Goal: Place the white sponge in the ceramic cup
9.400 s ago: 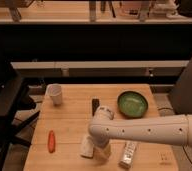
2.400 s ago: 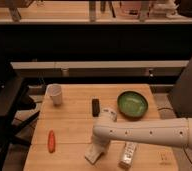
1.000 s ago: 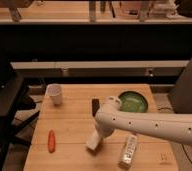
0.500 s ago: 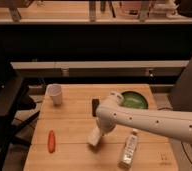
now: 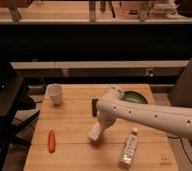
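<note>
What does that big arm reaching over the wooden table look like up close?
It is a thick, smooth, off-white tubular arm with small dark dots along its side and a rounded elbow joint. It narrows downward to the pincer, which is pale like the rest. No loose cables show.

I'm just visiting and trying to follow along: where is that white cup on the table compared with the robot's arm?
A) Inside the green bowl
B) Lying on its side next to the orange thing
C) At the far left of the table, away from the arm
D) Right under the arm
C: the white cup stands upright near the table's far-left corner, while the pincer with the white sponge is at mid-table, well apart from it.
</note>
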`<state>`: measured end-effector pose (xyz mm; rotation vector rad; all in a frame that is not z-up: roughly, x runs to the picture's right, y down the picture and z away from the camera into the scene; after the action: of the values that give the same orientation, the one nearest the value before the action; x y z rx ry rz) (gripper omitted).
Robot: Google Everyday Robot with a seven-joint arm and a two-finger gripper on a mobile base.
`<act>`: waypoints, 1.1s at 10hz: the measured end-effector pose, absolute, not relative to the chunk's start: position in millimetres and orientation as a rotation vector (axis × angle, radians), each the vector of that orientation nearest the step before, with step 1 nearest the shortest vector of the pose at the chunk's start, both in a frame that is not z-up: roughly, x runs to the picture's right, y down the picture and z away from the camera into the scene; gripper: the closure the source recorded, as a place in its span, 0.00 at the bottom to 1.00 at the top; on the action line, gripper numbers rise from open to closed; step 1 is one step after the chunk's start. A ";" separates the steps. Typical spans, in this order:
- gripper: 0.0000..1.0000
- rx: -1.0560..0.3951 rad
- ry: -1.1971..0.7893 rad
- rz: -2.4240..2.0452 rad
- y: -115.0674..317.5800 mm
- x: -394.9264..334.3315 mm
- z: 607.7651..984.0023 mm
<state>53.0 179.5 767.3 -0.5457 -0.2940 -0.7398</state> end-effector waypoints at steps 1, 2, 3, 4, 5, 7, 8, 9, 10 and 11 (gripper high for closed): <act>0.99 -0.545 -0.293 -0.740 174.9 52.6 768.0; 0.99 -0.545 -0.293 -0.740 172.1 52.6 767.3; 0.99 -0.548 -0.292 -0.738 169.1 52.8 767.3; 0.99 -0.544 -0.293 -0.739 162.8 50.1 768.5; 0.99 -0.541 -0.294 -0.744 155.6 45.6 770.3; 0.99 -0.535 -0.289 -0.745 145.2 45.0 770.2; 0.99 -0.537 -0.284 -0.743 141.5 46.6 769.6; 0.99 -0.533 -0.284 -0.743 137.6 45.5 769.9; 0.99 -0.528 -0.285 -0.745 133.2 41.6 770.5; 0.99 -0.525 -0.285 -0.752 127.1 36.0 770.5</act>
<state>36.0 127.1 770.5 -0.5251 -0.2853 -0.7524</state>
